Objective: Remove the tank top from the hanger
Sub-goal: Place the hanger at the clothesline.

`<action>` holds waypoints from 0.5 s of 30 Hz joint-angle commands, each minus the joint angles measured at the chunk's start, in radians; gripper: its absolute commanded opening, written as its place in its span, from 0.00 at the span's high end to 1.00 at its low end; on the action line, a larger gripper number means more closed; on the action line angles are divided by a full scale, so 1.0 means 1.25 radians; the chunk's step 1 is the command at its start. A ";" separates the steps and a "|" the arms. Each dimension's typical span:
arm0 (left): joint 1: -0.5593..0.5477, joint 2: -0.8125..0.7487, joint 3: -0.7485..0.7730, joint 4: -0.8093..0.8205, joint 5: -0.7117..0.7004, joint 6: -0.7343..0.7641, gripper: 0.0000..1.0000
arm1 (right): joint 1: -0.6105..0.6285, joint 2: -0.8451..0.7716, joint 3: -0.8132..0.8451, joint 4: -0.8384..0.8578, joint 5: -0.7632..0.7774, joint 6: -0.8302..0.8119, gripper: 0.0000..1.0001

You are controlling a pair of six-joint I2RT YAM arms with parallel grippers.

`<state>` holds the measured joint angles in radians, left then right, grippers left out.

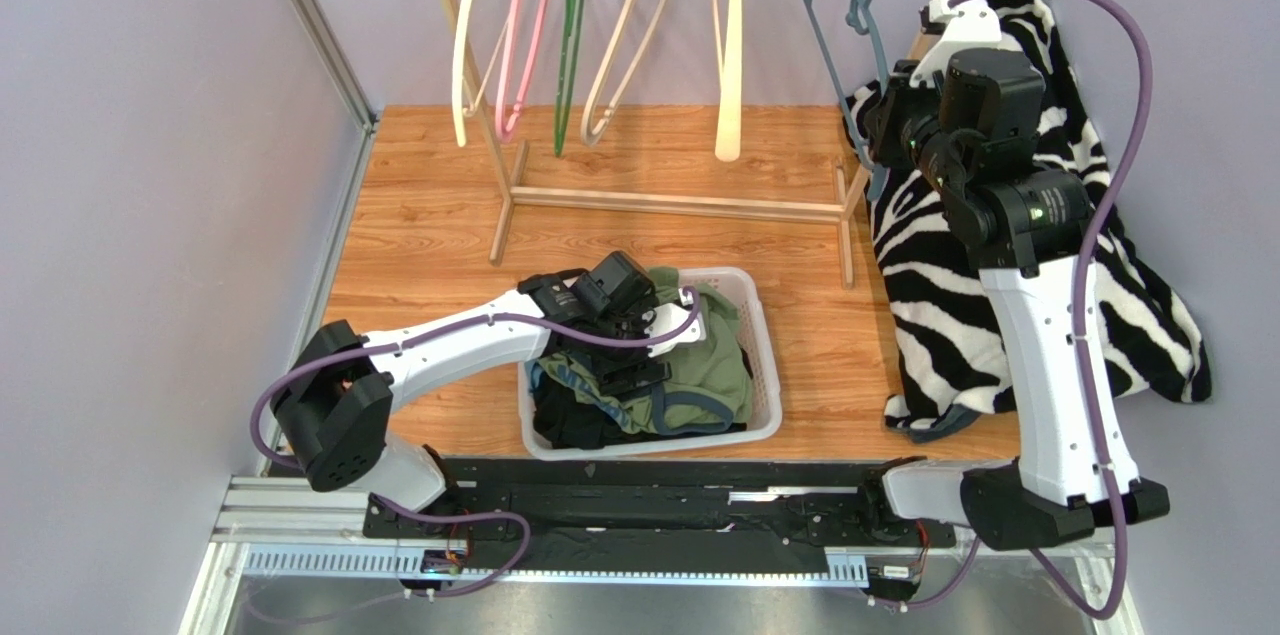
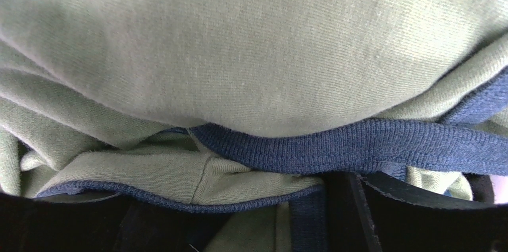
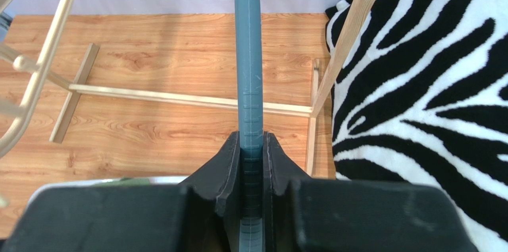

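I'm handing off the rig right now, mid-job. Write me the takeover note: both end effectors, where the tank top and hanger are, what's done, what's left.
Right end effector: shut on the blue-grey hanger, held up near the right end of the wooden rack.
Left end effector: down in the white basket, right against the green tank top; it is open.
Done: the hanger looks bare; the tank top lies in the basket on dark clothes.
Left: probably lift the left arm clear, then rehang or release the hanger.
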<state>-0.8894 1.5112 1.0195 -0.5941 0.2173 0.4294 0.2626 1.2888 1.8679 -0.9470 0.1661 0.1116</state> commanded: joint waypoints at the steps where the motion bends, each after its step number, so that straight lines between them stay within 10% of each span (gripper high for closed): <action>1: 0.005 0.086 -0.065 -0.022 -0.126 0.047 0.17 | -0.022 0.029 0.073 0.084 -0.061 0.032 1.00; 4: 0.003 0.093 -0.046 -0.044 -0.119 0.038 0.02 | -0.024 0.062 0.141 0.079 -0.074 0.042 1.00; 15: -0.004 -0.160 0.124 -0.288 0.056 0.017 0.01 | -0.024 0.081 0.230 0.067 -0.117 0.070 1.00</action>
<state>-0.8898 1.4307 1.0882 -0.7364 0.2138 0.4332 0.2359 1.4109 2.1262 -0.9279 0.0456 0.1802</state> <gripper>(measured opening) 0.988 0.128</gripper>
